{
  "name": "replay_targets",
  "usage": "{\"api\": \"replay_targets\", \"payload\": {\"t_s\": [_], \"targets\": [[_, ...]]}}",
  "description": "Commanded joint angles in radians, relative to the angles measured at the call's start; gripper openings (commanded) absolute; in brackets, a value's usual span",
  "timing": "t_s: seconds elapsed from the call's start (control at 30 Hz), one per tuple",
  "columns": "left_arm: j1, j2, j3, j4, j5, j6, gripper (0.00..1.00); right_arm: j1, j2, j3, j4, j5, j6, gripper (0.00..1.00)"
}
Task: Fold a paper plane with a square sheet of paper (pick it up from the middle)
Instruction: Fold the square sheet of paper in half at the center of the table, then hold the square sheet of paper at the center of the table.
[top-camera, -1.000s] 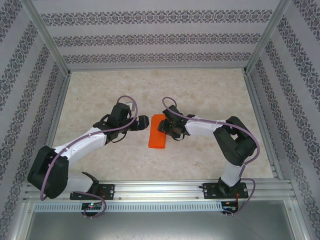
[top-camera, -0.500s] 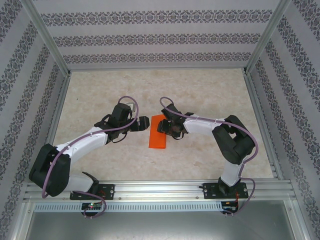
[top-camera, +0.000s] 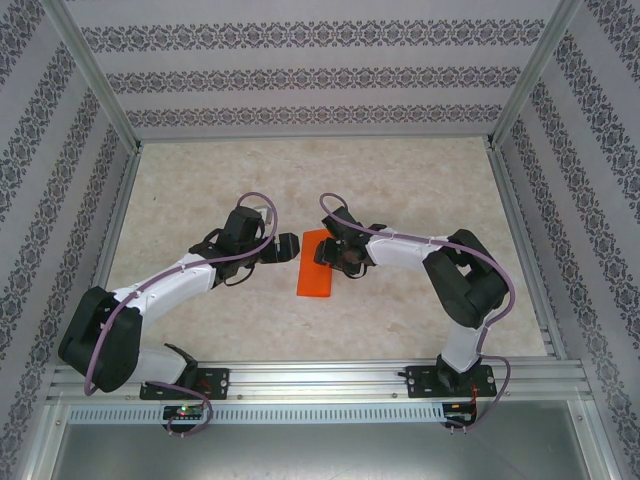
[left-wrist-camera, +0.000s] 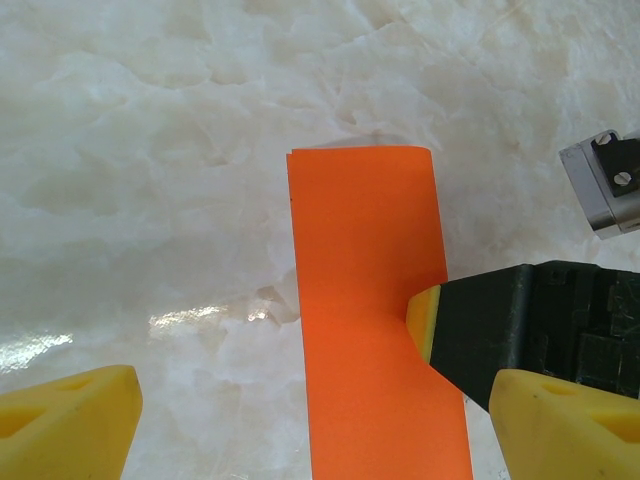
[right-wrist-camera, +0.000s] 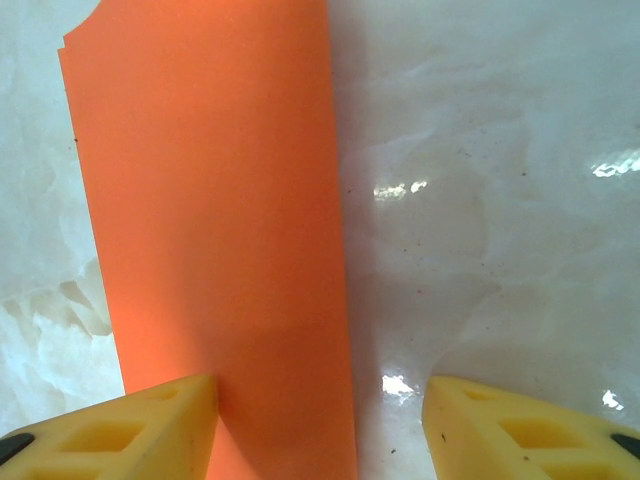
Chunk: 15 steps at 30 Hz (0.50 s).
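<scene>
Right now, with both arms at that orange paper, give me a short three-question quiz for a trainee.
1. True or false: the orange paper lies as a flat, unfolded square.
2. Whose finger touches the paper? A) left gripper B) right gripper C) neither
3. Fill in: the left gripper's jaws stand ___.
Key: 1 false, it is folded into a narrow strip; 2 B; 3 open.

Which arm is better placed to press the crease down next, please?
Right, probably. The right tool is open over the paper, one fingertip on its edge. The left tool is open too, with neither fingertip on the paper.
</scene>
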Motion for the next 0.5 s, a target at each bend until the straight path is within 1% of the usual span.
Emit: {"api": "replay_targets", "payload": {"t_s": [0.0, 0.23, 0.47], "targets": [[-0.013, 0.007, 0.032, 0.003, 0.011, 0.001, 0.91, 0.007, 0.058, 0.01, -0.001, 0.011, 0.001, 0.57], [-0.01, 0.01, 0.033, 0.002, 0.01, 0.005, 0.9, 0.006, 0.067, 0.016, -0.03, 0.022, -0.021, 0.56], [-0.011, 0.014, 0.037, 0.001, 0.015, 0.003, 0.9, 0.005, 0.082, 0.023, -0.042, 0.035, -0.002, 0.56]]}}
